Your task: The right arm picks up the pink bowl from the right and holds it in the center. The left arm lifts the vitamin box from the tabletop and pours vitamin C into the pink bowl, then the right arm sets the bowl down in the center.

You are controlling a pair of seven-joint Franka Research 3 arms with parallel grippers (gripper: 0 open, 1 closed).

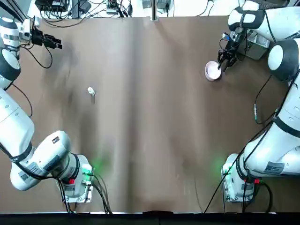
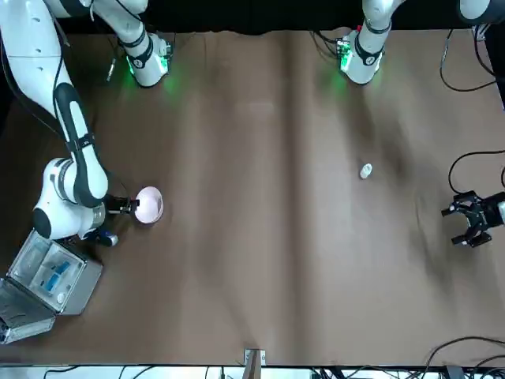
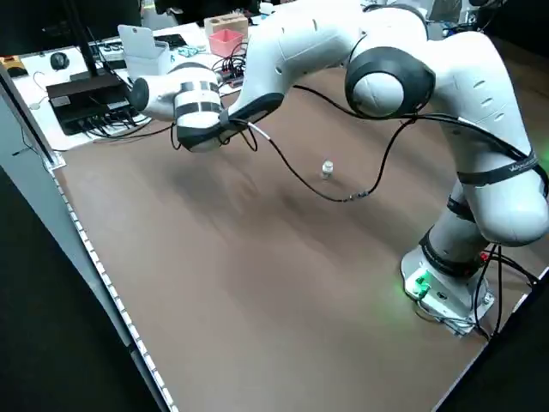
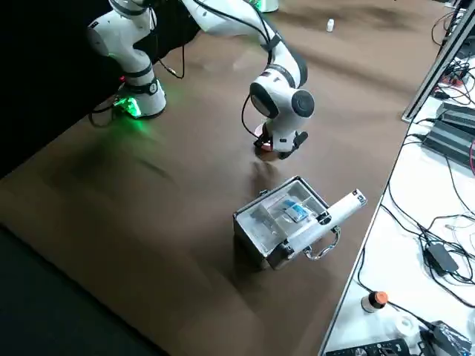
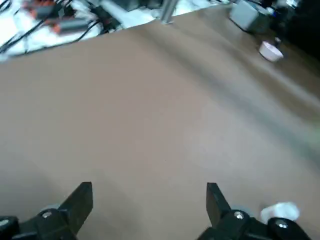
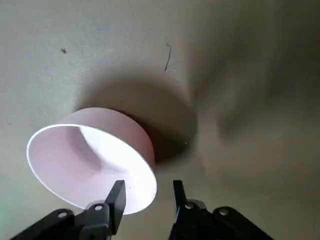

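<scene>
So far, by my reading, the job is barely begun. The pink bowl (image 1: 213, 71) is out on the robot's right side, well short of the center, and I can't tell whether it touches the tabletop (image 1: 150, 117). Right at it is the right pincer (image 6: 148, 192), about half open — one finger overlaps the bowl's mouth, the other is outside the rim, with no grip that I can see. Farther out, the vitamin box (image 3: 327, 169) stands upright on the left side, ungrasped; the left pincer (image 5: 150, 197) is parted too, out toward the far left. Pickup, centering, pouring and setting down — all remain.
</scene>
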